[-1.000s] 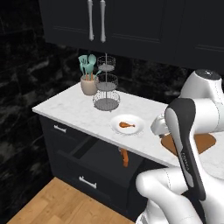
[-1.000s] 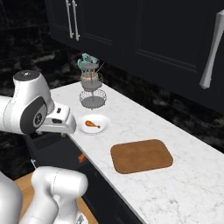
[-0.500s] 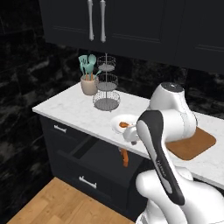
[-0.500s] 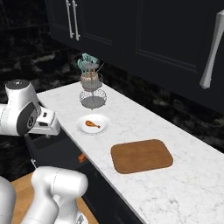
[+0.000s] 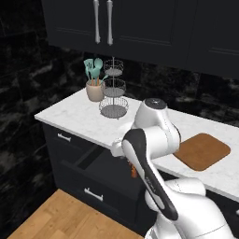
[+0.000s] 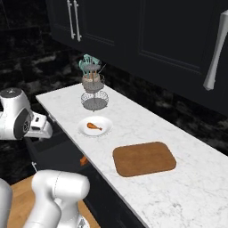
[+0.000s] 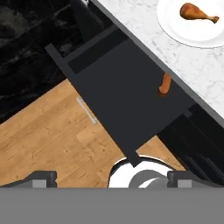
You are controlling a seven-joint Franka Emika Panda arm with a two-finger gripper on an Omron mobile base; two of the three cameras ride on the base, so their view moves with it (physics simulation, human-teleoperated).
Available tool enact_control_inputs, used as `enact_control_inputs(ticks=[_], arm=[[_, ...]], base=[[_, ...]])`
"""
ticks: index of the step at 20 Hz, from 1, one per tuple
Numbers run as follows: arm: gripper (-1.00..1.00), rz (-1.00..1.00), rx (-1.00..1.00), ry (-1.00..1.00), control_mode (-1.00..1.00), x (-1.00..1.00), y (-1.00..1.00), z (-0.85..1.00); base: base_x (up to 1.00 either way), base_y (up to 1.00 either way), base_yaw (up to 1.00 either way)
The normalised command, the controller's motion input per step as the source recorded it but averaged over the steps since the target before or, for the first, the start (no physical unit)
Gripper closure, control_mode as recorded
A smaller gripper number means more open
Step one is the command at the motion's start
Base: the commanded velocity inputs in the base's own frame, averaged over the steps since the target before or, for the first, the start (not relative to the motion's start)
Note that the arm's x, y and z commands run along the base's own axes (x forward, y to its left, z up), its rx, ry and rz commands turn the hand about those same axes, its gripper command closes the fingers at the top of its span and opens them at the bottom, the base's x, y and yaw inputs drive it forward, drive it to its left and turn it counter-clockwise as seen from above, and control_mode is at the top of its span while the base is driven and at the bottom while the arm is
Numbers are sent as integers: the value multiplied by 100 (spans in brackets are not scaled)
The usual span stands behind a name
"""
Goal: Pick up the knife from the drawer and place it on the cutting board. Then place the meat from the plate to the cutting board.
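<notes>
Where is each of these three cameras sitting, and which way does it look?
Left base view: behind the arm's left, looking down at the counter and open drawer; white arm at lower right.
Right base view: behind its right, over the plate and cutting board; arm at lower left.
Hand view: on the hand, looking down into the drawer at the knife.
Shared: drawer, knife, plate with meat.

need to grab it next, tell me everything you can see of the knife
Just the knife's orange-brown handle shows in the hand view, a small curved piece lying in the open black drawer near the counter's edge, its far end hidden under the counter. The blade can't be seen. The right base view shows an orange bit below the counter edge. Nothing grips it.
</notes>
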Motion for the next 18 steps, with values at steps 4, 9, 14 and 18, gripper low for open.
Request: enact_control_inputs(ticks=[4, 9, 14, 18], arm=[[-100, 7, 0, 0, -100, 8, 33, -24], [-100, 9, 0, 0, -100, 2, 9, -27], [-100, 9, 0, 0, -100, 21, 23, -41], [-100, 6, -3, 0, -100, 38, 19, -36]], base=[[0, 0, 0], [0, 0, 0], [0, 0, 0], [0, 0, 0]])
